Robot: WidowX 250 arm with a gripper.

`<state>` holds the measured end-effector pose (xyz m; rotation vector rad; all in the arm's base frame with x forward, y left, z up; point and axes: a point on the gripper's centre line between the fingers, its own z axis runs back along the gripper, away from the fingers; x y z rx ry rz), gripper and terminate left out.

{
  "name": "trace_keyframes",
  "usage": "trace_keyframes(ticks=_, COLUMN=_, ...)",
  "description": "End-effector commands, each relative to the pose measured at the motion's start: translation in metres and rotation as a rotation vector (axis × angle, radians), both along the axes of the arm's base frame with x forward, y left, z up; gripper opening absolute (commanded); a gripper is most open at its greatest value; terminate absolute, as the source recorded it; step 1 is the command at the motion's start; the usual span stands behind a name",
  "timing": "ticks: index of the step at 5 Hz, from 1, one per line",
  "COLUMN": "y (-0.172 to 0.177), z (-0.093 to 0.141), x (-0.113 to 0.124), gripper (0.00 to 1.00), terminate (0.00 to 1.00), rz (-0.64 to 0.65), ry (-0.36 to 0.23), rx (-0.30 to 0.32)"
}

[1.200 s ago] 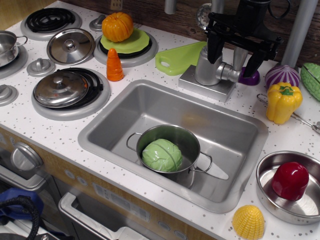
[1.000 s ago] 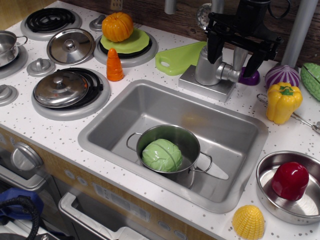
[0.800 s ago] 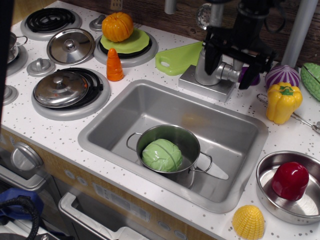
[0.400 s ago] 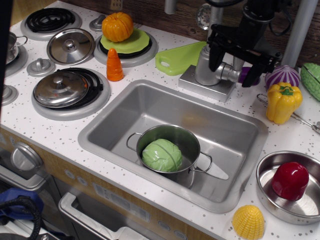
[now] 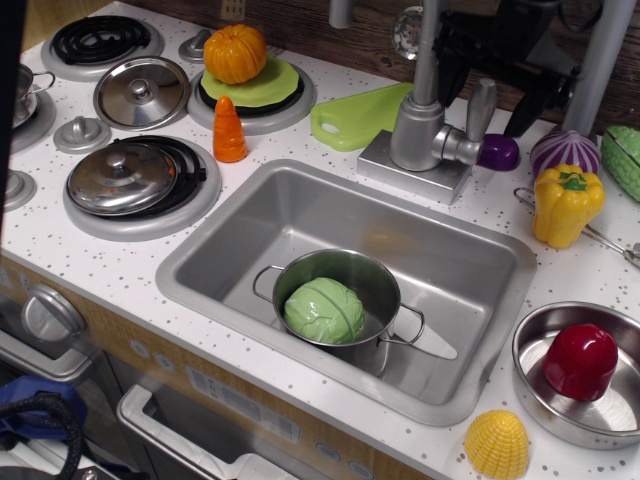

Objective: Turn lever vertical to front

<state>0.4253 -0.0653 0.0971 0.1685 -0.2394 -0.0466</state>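
Here the lever (image 5: 481,103) stands upright on the right side arm of the faucet (image 5: 417,130), a rounded, tapering silver metal handle, so the turn to front is not yet made. The gripper (image 5: 495,60) hangs just behind it; its black fingers look released, holding nothing. The tabletop (image 5: 90,262) is speckled white.

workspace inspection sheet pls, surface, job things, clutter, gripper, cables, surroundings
surface: white speckled counter with steel sink.
job's things: lever upright beside faucet body, untouched.
clutter: cabbage in pot in the sink; red pepper in bowl; yellow pepper; carrot; pumpkin; two lids.
grippers: gripper raised behind the lever, apart from it; jaw state unclear.
cables: dark cable at lower left.
surroundings: stove burners, wooden back wall.
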Motion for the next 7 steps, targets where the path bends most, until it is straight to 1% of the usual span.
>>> trace_keyframes(ticks=1, y=0.006, z=0.024, x=0.019, gripper=1.0, terminate=0.0, rz=0.007, ry=-0.104, rx=-0.017)
trace_keyframes(ticks=2, y=0.007, z=0.022, x=0.023, gripper=1.0, terminate=0.0, rz=-0.002, ry=-0.115, rx=-0.028)
trace_keyframes(ticks=3, y=0.007, z=0.02, x=0.028, gripper=1.0, terminate=0.0, rz=0.003, ry=-0.102, rx=-0.044)
trace_keyframes(ticks=4, y=0.004, z=0.019, x=0.025, gripper=0.0, terminate=0.0, rz=0.028, ry=-0.093, rx=-0.048)
trace_keyframes(ticks=5, y=0.001, z=0.016, x=0.016, gripper=0.0, terminate=0.0, rz=0.055, ry=-0.067, rx=-0.074)
trace_keyframes(ticks=6, y=-0.01, z=0.011, x=-0.006, gripper=0.0, terminate=0.0, rz=0.117, ry=-0.048, rx=-0.086)
trace_keyframes(ticks=7, y=-0.012, z=0.007, x=-0.023, gripper=0.0, terminate=0.0, rz=0.153, ry=-0.019, rx=-0.087)
